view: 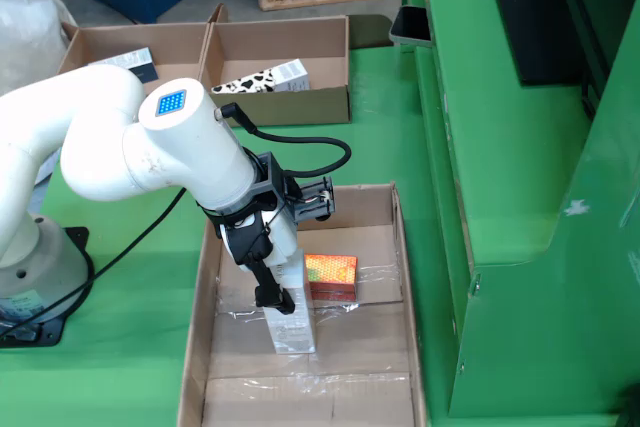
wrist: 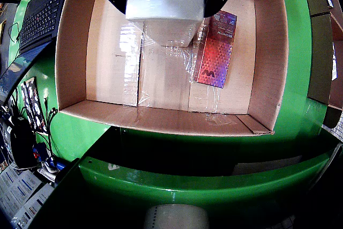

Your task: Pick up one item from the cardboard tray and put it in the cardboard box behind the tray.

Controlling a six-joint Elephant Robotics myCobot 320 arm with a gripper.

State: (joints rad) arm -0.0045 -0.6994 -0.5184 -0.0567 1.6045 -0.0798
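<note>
My pincer (view: 283, 299) is clamped on the white carton (view: 292, 322); stiff, light, glossy sides may slip, so I'd grip mid-body.

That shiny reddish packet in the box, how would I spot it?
Find the long cardboard box under the white robot arm. On its floor, beside the white carton in the claw, lies a flat packet. It alone shimmers red-orange; the carton is plain white.
</note>
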